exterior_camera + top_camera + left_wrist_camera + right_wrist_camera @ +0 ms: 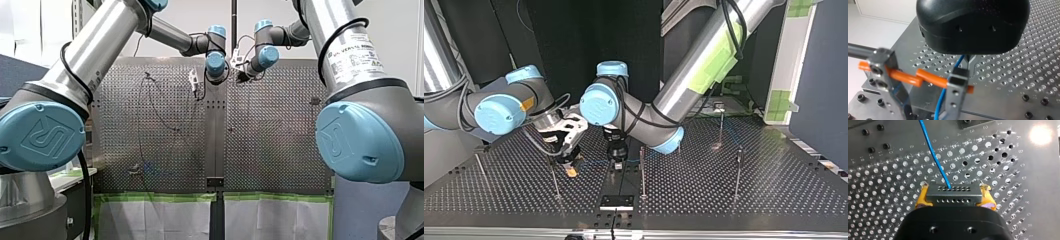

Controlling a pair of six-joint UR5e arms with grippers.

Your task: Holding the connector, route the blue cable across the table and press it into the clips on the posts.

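My right gripper (954,191) is clenched on the grey connector (953,198), its yellow pads (921,197) pressing on both ends. The blue cable (934,155) leaves the connector's face and runs ahead of the gripper over the perforated table (885,195). In the top view this gripper hangs tilted at the centre left of the frame, low over the table, with a thin post (555,177) just beside it. My left gripper (920,81) stands near it at the frame's centre, pointing down. Its metal fingers (956,92) are spread apart, orange bars (904,77) reach across the gap, and the cable passes between the fingers, close to one of them. More posts (738,172) stand at the right of the frame.
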